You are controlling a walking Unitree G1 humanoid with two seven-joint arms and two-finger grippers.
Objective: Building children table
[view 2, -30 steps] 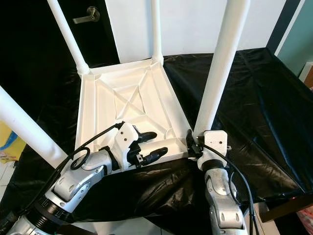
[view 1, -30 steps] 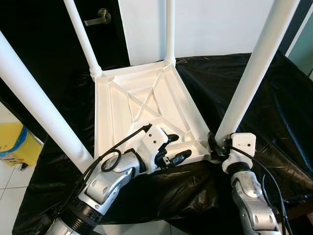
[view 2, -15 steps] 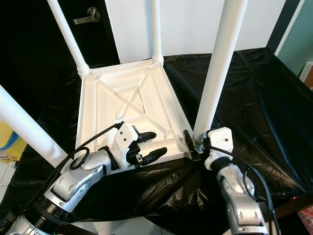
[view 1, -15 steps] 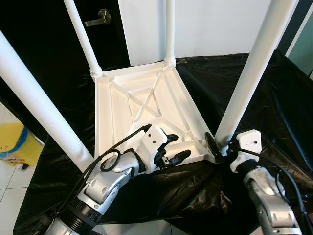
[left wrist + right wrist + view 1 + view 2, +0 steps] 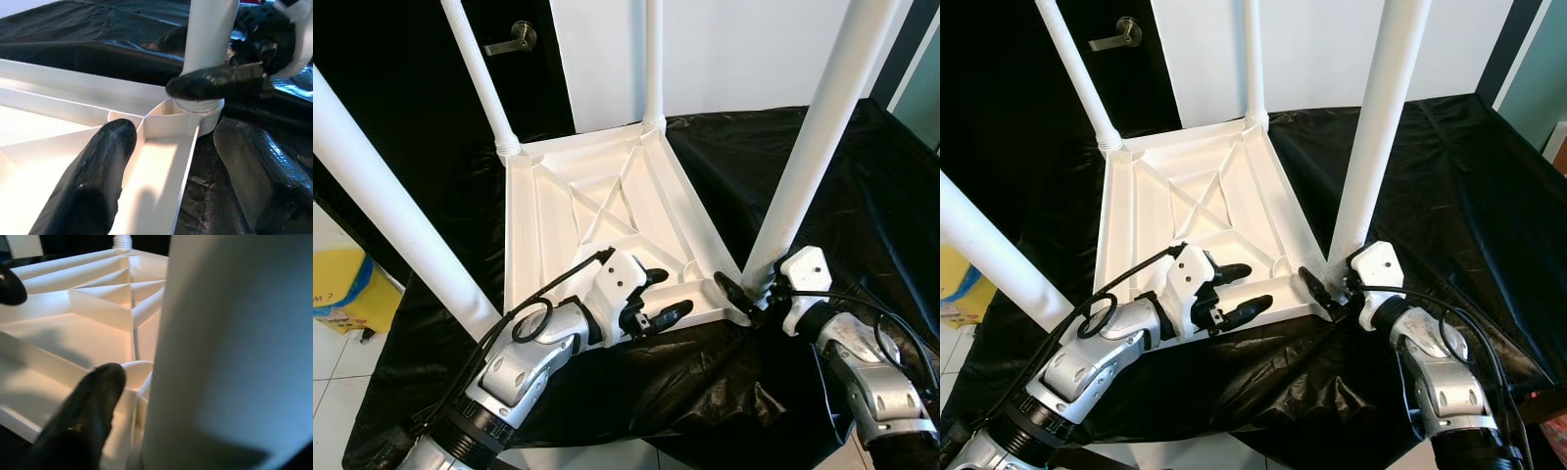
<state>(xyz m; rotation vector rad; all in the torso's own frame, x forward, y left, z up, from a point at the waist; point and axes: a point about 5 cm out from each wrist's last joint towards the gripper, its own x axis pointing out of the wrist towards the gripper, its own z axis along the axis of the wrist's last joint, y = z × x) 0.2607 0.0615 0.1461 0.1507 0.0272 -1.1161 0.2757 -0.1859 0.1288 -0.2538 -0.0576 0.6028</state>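
R gripper [image 5: 741, 294] – table leg [image 5: 803, 166]

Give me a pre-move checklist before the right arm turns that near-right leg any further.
1. Tabletop lies upside down on the black sheet: ok.
2. Left gripper straddles the tabletop's near rim to steady it: no, it hovers open above.
3. Right gripper is at the base of the near-right leg, fingers around it: ok.
4. Near-right leg fully seated in its corner socket: cannot tell.
5. Other three legs stand in their corners: ok.
6. Right arm's cable hangs free of the leg: ok.
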